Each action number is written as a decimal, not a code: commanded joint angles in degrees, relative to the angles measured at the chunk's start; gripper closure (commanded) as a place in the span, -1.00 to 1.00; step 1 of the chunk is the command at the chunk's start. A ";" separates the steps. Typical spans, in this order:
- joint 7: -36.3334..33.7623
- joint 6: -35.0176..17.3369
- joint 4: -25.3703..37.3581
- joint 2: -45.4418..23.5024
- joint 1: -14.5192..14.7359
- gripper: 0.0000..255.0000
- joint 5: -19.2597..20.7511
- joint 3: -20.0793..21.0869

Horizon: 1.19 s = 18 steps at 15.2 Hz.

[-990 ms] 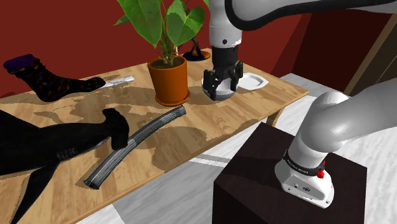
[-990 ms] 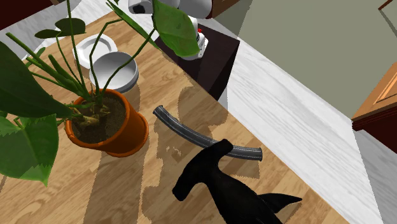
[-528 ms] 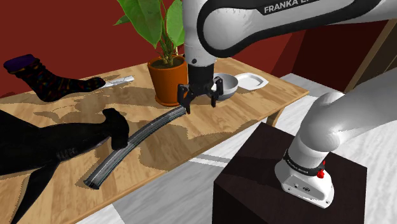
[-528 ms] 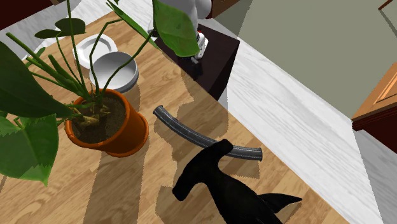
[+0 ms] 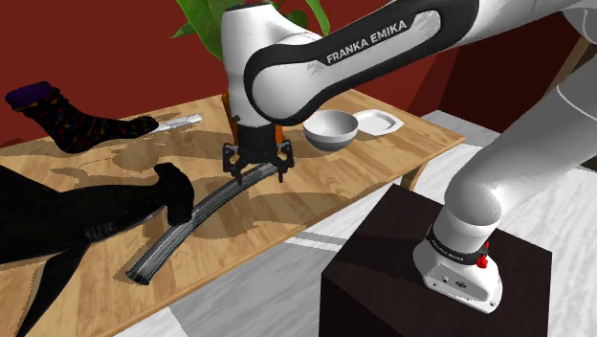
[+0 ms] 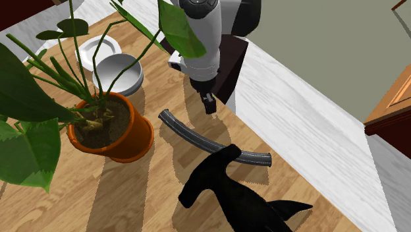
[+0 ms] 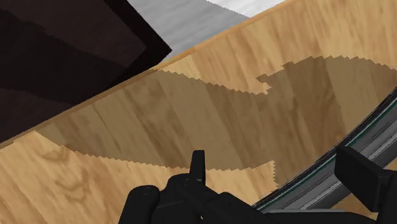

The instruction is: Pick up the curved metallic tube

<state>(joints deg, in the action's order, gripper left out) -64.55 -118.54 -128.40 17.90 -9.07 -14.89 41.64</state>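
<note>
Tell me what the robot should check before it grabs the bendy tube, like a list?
1. Gripper open: ok.
2. Curved tube running between the gripper's fingers in the wrist view: ok, though nearer one finger.
3. Gripper low enough to close on the tube: cannot tell.
4. Black shark toy off the tube: cannot tell; its head overlaps the tube's middle.
5. Plant pot apart from the gripper: ok.

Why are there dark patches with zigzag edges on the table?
They are shadows: in the wrist view one jagged-edged shadow crosses the table beside the tube; in the second exterior view stair-stepped shadows lie beside the plant pot.
</note>
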 commanded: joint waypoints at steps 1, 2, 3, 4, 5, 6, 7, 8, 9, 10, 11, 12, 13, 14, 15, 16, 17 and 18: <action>-7.12 -2.69 3.10 -5.09 -2.21 -1.00 3.49 3.56; -10.76 -3.87 4.63 -7.83 -3.25 -1.00 5.83 5.24; -14.61 -4.91 6.26 -10.76 -4.13 -1.00 8.59 6.78; -18.67 -5.77 7.98 -13.88 -4.77 -1.00 11.75 8.08; -22.87 -6.41 9.82 -17.14 -5.03 -1.00 15.24 9.04; -27.11 -6.79 11.77 -20.48 -4.88 -1.00 18.93 9.59; -31.23 -6.93 13.85 -23.78 -4.16 -1.00 22.60 9.56; -35.09 -6.86 16.04 -26.94 -2.97 -1.00 26.03 9.02; -38.62 -6.63 18.32 -29.89 -1.47 -1.00 29.14 8.12; -39.94 -6.51 19.31 -31.00 -0.50 -1.00 30.22 7.34; -40.20 -7.17 18.88 -31.33 -0.25 -1.00 30.58 7.06; -40.49 -7.81 18.47 -31.69 -0.08 -1.00 30.99 6.87; -40.81 -8.44 18.07 -32.07 0.08 -1.00 31.43 6.69; -41.13 -9.06 17.68 -32.46 0.24 -1.00 31.88 6.50; -41.45 -9.69 17.31 -32.86 0.40 -1.00 32.35 6.30; -41.79 -10.30 16.96 -33.27 0.58 -1.00 32.83 6.10; -42.34 -11.25 16.43 -33.94 0.87 -1.00 33.61 5.75; -42.34 -11.25 16.43 -33.94 0.87 -1.00 33.61 5.75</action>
<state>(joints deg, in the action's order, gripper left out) -106.70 -129.62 -111.57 -15.52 -8.48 18.51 47.41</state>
